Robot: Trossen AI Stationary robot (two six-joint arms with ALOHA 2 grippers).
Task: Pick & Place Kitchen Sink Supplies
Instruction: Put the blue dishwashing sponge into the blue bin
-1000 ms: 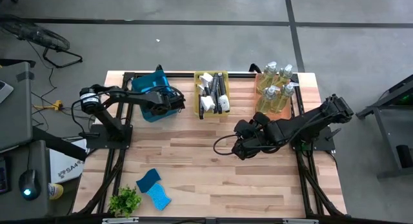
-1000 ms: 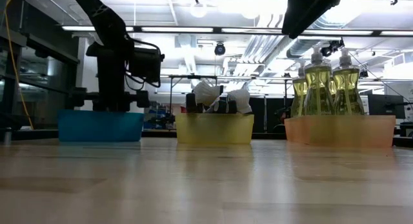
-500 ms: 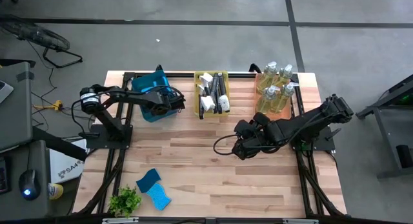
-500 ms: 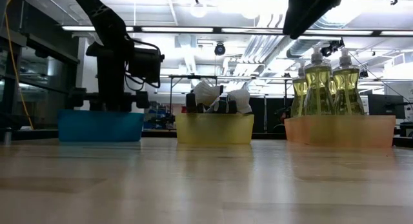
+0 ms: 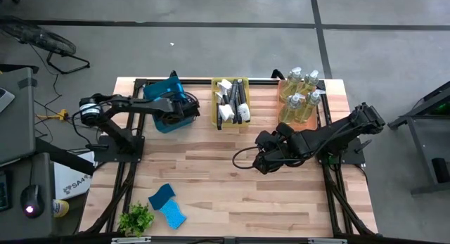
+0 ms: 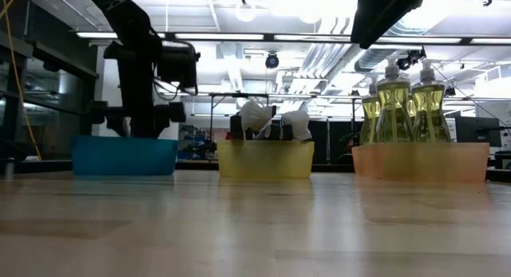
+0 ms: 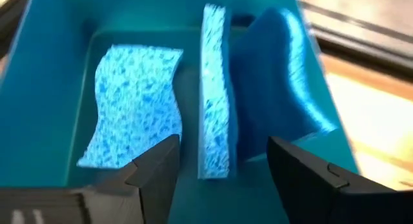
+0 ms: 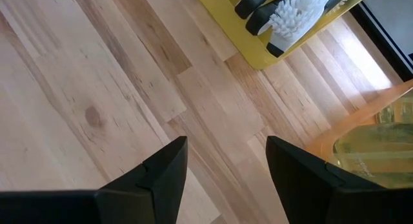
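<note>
The left end effector (image 7: 219, 169), fingers apart and empty, hovers over the blue plastic bin (image 5: 166, 103); three blue wavy-edged sponges (image 7: 213, 98) lie just below it, probably sorted there. The right end effector (image 5: 261, 159), also apart, waits above bare wooden table (image 5: 211, 181).

The tabletop (image 5: 211, 181) is pale blond wood, streaked with darker grain. Along its twelve o'clock edge sit a teal bin (image 5: 163, 103), a yellow bin (image 5: 242, 86) and an orange bin (image 5: 283, 86). The sponges (image 7: 132, 104) in the teal bin are bright blue, speckled paler. The brushes (image 5: 228, 103) have black handles and white heads; the bottles (image 6: 393, 101) hold yellow-green liquid. Toward seven o'clock lie two more blue sponges (image 5: 169, 205) (one darker) and a green plant (image 5: 136, 219)
</note>
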